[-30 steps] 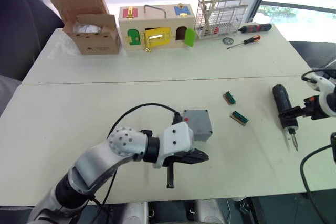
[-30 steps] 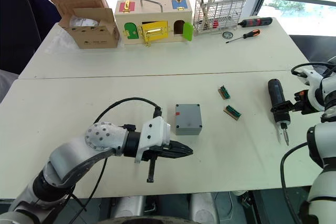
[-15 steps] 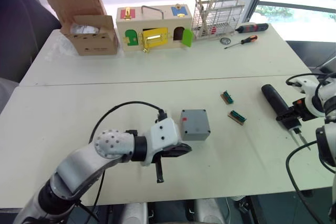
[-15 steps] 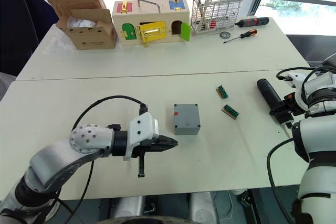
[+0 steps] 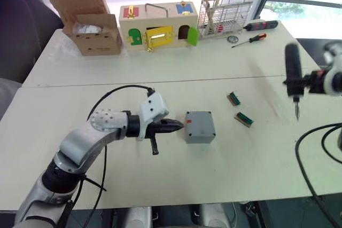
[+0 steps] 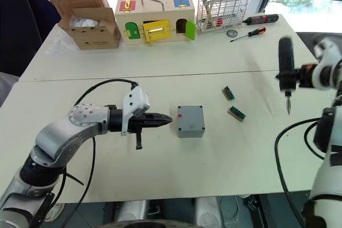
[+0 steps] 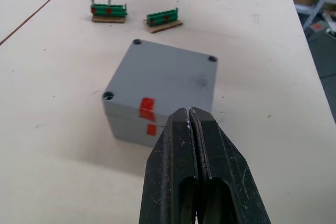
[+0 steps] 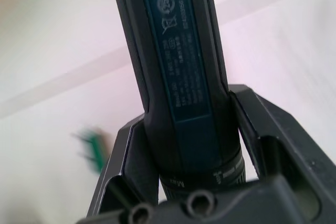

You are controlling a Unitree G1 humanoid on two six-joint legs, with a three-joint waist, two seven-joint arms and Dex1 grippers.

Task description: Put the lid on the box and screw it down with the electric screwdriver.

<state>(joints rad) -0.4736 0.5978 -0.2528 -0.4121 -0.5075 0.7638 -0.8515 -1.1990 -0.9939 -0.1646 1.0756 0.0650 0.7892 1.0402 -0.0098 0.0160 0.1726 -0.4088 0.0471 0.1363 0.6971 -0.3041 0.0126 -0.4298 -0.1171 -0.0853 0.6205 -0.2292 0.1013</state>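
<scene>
Daylight is falling across the pale desk (image 5: 80,68) in the left eye view, where the small square grey plastic box (image 5: 200,126) is sitting near the middle with the shallow grey lid (image 5: 199,120), marked by a red patch, already lying on top of it. The left gripper (image 5: 173,125) is pointing at the box's side from just beside it, its black fingers clenched together on nothing. In the right eye view the right gripper (image 6: 297,77) is holding the thick dark blue-black electric screwdriver (image 6: 286,73) upright above the desk, bit down, well apart from the box, with two small green connector blocks (image 6: 232,104) lying between them. In the left wrist view the clenched fingers (image 7: 195,145) are aiming at the red marks, and dark screw holes are showing at three lid corners; whether screws are sitting in them cannot be told. In the right wrist view the fingers (image 8: 257,124) are grasping the screwdriver's barrel. Risk, as I judge it: the box is standing unbraced, so the bit pressing on a corner could be tipping or spinning it, or shifting the loose lid off its holes.
</scene>
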